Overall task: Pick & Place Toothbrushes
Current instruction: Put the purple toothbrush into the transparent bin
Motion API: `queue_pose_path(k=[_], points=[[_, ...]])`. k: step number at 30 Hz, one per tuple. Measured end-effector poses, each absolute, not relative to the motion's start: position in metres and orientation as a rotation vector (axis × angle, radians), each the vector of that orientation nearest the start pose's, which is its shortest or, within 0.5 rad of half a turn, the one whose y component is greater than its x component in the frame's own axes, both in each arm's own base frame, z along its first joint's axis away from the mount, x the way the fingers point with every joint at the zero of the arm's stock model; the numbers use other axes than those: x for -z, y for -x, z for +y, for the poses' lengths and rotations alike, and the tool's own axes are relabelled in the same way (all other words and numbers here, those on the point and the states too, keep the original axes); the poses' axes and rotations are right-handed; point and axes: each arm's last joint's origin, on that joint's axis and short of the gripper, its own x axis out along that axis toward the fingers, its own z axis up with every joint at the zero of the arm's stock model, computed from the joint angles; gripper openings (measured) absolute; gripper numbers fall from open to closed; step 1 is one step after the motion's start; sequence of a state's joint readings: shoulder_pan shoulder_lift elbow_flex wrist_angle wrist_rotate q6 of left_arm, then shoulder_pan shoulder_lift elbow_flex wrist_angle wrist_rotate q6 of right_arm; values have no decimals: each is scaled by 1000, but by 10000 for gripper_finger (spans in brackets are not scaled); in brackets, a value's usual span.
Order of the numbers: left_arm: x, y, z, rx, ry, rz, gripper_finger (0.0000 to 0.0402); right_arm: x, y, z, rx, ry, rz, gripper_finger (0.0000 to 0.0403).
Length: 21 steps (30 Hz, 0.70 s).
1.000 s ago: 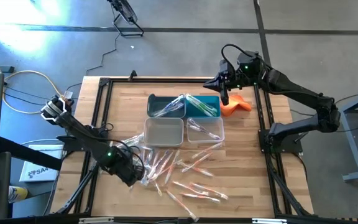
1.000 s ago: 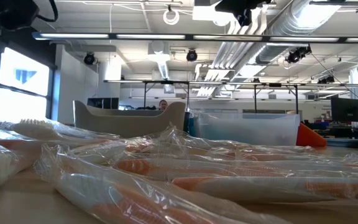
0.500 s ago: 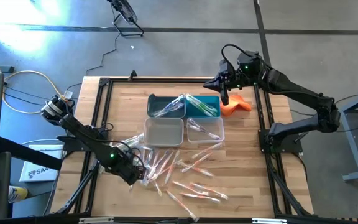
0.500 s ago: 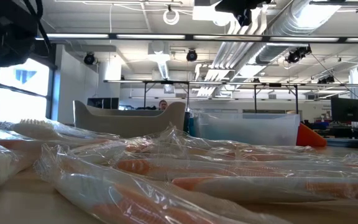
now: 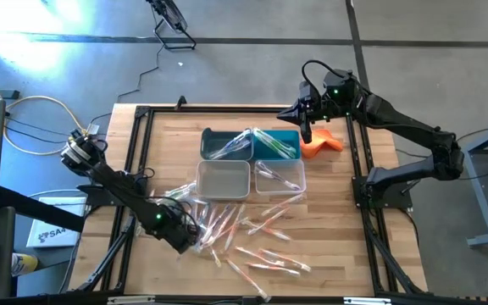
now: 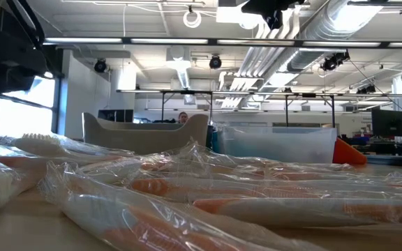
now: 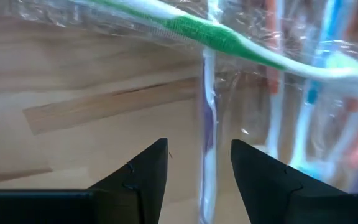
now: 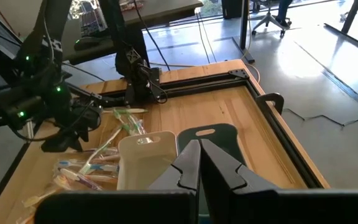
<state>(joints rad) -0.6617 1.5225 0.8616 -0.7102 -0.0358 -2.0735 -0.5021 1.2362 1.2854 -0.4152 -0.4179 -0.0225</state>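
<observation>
Your left gripper (image 7: 199,163) hangs low over the bench (image 5: 168,135) at the left edge of the toothbrushes (image 5: 252,233), jaws apart and holding nothing. One wrapped brush (image 7: 207,143) lies just ahead between the tips, its long axis in line with them, so I judge this arm is the nearer one. The right gripper (image 5: 305,129) waits far off beside the bins (image 5: 224,180), jaws together. You have four bins and dozens of brushes, too many to count.
</observation>
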Motion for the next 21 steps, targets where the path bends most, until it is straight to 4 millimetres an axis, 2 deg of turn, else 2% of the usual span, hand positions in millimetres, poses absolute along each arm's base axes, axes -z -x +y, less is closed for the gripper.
queue_pose_path(k=[7,16,21], points=[[-152,-214,-166,-898,1245,1195,173,-391,-236,-116,80,-140,329,5],[-149,-214,-166,-910,1238,1225,172,-391,-236,-116,79,-139,329,5],[-149,-213,-166,-916,1237,1248,148,-391,-236,-116,80,-139,329,5]])
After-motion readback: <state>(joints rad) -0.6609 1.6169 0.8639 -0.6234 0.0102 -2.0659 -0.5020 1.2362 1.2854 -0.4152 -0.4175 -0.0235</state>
